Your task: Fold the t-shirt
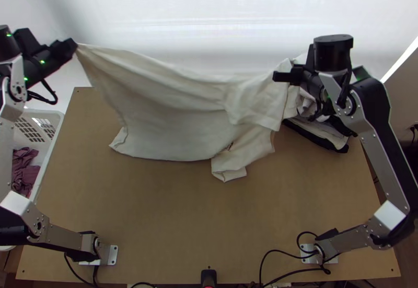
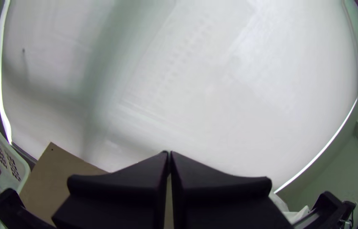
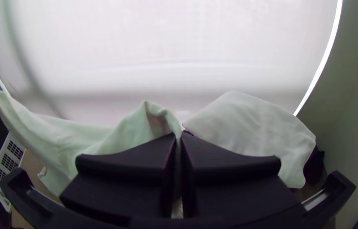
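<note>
From high over a light wooden table [image 1: 157, 215], the top view looks steeply down; both wrist views face the broad white backdrop [image 1: 209, 6] from closer. All three share the white perforated plastic basket [image 1: 51, 147].

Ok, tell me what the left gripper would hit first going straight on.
Likely the white backdrop; the left gripper points roughly that way, though how far off it is I can't tell.
</note>
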`<state>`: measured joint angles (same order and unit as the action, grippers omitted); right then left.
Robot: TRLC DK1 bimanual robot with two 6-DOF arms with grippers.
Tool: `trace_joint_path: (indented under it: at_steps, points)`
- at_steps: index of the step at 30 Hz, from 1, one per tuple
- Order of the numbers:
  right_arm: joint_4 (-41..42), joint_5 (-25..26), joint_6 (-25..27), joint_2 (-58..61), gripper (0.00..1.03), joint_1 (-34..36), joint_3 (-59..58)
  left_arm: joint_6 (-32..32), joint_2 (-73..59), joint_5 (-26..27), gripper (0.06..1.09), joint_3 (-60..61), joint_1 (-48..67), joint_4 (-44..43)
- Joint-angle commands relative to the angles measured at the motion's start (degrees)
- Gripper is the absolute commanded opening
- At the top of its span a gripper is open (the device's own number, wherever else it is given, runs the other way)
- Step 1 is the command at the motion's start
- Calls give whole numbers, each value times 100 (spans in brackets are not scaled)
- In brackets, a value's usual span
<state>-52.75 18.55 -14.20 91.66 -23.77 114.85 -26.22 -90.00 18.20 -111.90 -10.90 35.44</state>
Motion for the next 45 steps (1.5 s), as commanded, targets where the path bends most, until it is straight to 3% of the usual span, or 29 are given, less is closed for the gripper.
trace_joint_path:
  at_steps: [1,5,17,25,29,39,42,45]
  points:
    - [186,18,259,203,3,136,679,-331,193,-79,9,-535,-246,-222]
    - [441,18,347,529,3,312,1576,-446,105,-79,9,-1080,-422,-380]
    - [3148,18,936,-350,3,312,1611,-542,668,-352,9,-1537,-492,-1101]
    - [3491,-299,1569,-2003,3,74,1365,-534,2223,-396,9,-1018,-835,-1004]
    - [3227,-343,1736,-3013,3,-172,1040,-375,3208,-378,9,-596,-862,-776]
    - [1399,-360,1639,-4481,3,-251,1303,-305,4623,-387,9,-315,-712,-90]
    - [538,-387,1112,-4631,3,-242,1330,-305,4728,-405,9,-298,-616,358]
    - [-438,-580,242,-4798,3,-242,881,-296,4798,-413,9,28,-545,842]
